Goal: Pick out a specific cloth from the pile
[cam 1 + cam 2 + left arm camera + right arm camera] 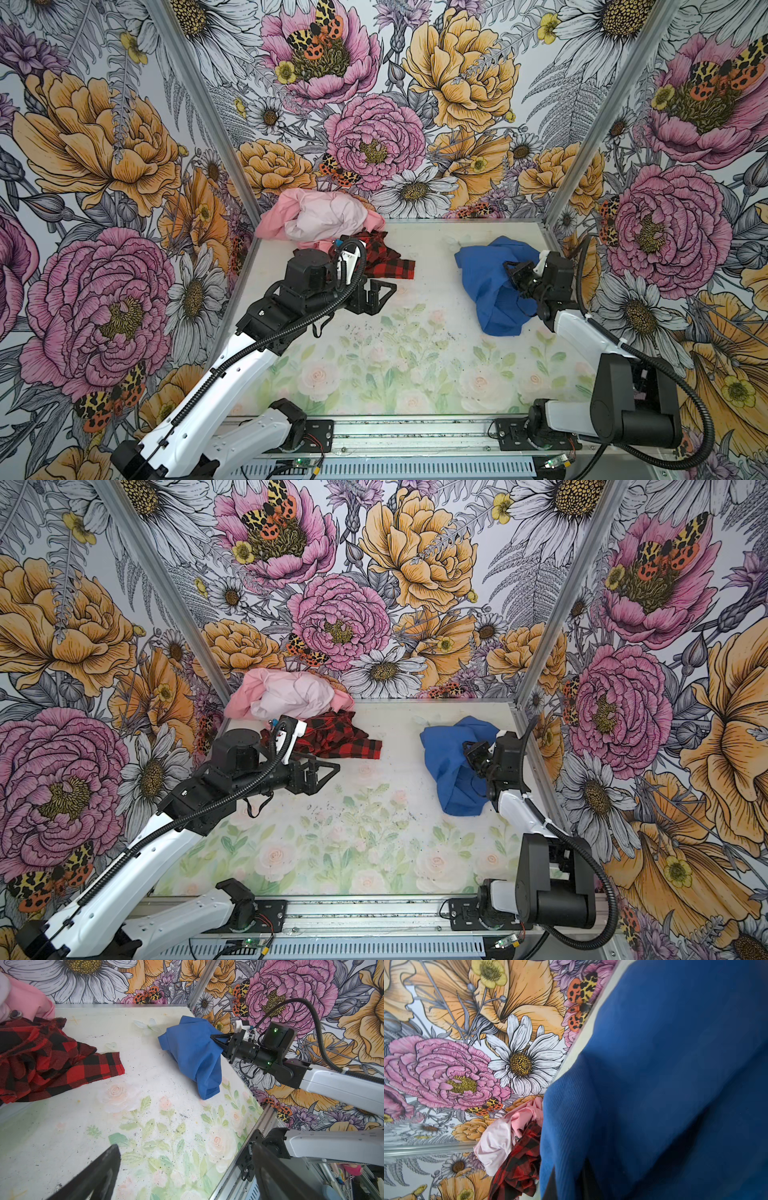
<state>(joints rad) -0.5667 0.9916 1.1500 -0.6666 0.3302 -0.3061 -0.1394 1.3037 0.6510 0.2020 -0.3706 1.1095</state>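
Observation:
The royal-blue cloth point(484, 286) point(446, 766) point(191, 1053) is at the right of the table, apart from the pile. My right gripper point(509, 270) point(468, 749) point(215, 1038) is shut on its upper folds, and the rest hangs to the tabletop. In the right wrist view the cloth point(654, 1084) covers most of the picture and hides most of the right gripper point(571, 1184). The pile point(324, 218) point(286, 696) of pink, pale pink and red-and-black plaid fabric lies at the back left. My left gripper point(384, 293) point(328, 771) point(185, 1178) is open and holds nothing, just in front of the plaid.
The plaid cloth point(41, 1059) spreads from the pile toward the table's middle. Flowered walls close the left, back and right sides, with metal posts point(582, 166) at the back corners. An aluminium rail point(415, 436) carrying both arm bases runs along the front edge.

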